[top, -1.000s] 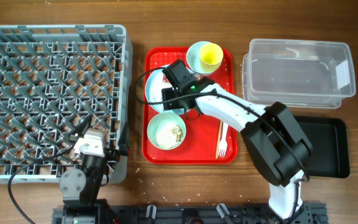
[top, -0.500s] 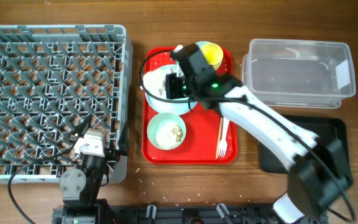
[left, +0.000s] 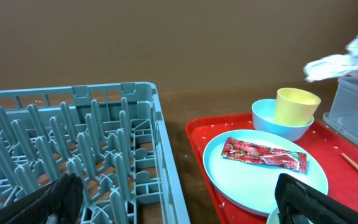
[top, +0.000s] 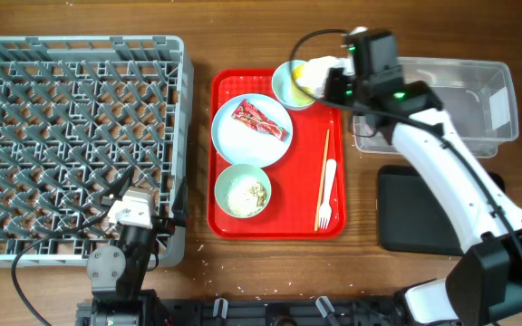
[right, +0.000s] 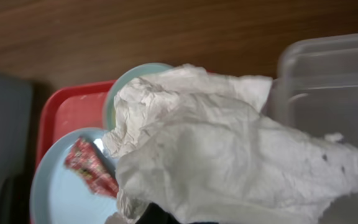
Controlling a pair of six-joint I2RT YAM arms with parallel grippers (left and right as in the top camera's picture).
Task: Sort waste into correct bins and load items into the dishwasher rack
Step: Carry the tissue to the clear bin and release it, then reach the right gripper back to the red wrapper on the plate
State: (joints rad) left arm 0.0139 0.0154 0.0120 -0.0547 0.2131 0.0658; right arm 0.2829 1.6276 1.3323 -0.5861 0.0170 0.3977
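My right gripper is shut on the crumpled white tissue, held in the air over the far bowl and the yellow cup, just left of the clear tub. The tissue hides the fingers in the right wrist view. A red wrapper lies on the mint plate. The near bowl holds rice and scraps. Chopsticks and a white fork lie on the red tray's right side. My left gripper hangs open beside the grey rack.
The red tray sits between the rack and the bins. The black tray lies in front of the clear tub, at the right. Rice grains are scattered on the wood near the front edge.
My right gripper shut on the tissue at the plate, lifted it and swung right and back toward the clear tub. The wrapper now shows on the plate. The left arm stayed still.
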